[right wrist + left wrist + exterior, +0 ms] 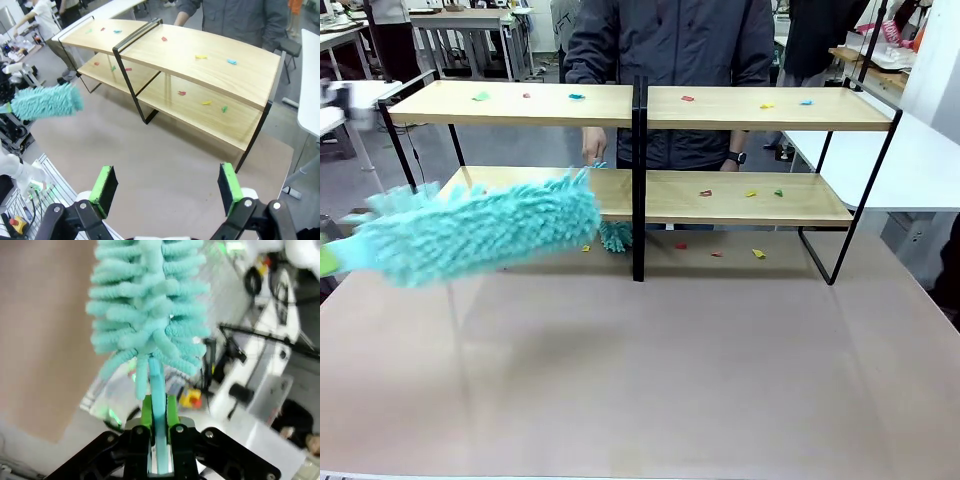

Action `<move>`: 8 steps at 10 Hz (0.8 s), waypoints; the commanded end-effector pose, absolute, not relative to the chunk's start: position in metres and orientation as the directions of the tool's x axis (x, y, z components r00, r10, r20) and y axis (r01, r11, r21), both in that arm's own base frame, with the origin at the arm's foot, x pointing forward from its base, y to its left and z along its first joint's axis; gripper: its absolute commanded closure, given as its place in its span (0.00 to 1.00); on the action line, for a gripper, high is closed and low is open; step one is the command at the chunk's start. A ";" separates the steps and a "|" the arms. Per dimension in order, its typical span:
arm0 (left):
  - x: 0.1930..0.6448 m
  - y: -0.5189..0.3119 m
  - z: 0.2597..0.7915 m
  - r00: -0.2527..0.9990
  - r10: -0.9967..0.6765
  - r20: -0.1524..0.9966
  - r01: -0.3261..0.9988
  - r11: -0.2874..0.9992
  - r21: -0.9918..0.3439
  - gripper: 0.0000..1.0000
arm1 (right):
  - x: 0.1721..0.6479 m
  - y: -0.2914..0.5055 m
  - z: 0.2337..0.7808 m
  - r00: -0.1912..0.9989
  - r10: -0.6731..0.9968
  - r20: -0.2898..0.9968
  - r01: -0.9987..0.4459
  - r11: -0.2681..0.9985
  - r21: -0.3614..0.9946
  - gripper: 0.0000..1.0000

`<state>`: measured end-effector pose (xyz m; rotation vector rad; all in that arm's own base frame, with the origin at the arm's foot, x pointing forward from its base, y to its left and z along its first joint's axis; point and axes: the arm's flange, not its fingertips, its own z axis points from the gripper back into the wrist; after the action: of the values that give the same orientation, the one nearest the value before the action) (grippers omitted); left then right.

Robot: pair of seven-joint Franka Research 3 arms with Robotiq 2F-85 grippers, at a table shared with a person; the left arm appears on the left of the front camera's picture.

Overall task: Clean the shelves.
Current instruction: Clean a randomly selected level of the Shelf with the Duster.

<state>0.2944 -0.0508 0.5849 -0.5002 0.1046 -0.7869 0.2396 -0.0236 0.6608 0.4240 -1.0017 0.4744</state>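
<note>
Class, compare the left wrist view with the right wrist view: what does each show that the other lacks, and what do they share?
Left wrist view: the left gripper shut on the handle of the teal duster, seen close up. Right wrist view: the right gripper open, the shelves strewn with coloured scraps, and a person behind them. Shared: the duster and the beige tabletop.

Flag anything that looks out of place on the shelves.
Small coloured scraps litter both boards of the shelves, and a few lie on the tabletop beneath. They look like stray debris, not stored goods.
</note>
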 end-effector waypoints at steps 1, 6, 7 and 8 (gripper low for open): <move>0.321 -0.072 0.582 0.784 -0.615 0.088 0.566 0.648 -0.510 0.88 | 0.240 -0.024 0.660 0.455 0.180 0.872 -0.559 0.820 0.122 0.00; 0.323 -0.073 0.577 0.747 -0.661 0.065 0.588 0.613 -0.527 0.88 | 0.240 -0.024 0.660 0.455 0.180 0.872 -0.559 0.820 0.122 0.00; 0.325 -0.073 0.580 0.791 -0.602 0.110 0.552 0.623 -0.554 0.88 | 0.240 -0.024 0.660 0.455 0.180 0.872 -0.559 0.820 0.122 0.00; 0.327 -0.084 0.575 0.827 -0.553 0.098 0.503 0.651 -0.568 0.88 | 0.240 -0.024 0.660 0.455 0.180 0.872 -0.559 0.820 0.122 0.00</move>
<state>0.3247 -0.0713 0.5798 -0.5796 0.1075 -0.6724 0.2397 -0.0237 0.6606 0.4241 -1.0013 0.4742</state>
